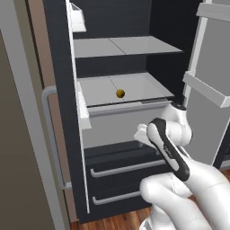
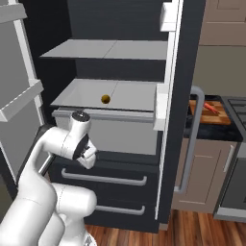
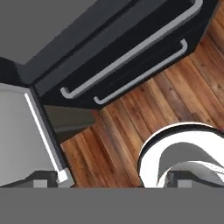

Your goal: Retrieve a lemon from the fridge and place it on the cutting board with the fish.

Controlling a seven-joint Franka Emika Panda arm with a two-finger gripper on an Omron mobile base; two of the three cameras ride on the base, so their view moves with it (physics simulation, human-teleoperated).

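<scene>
One lemon [image 1: 120,93] well above jaws

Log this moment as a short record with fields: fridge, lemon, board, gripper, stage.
fridge: fridge, both doors open, two lower drawers shut
lemon: lemon alone on the middle shelf, untouched
board: cutting board on the counter right of the fridge, a reddish piece lying on it
gripper: gripper open, empty, below the lemon's shelf, pointing down toward the floor
stage: lemon not yet reached
</scene>
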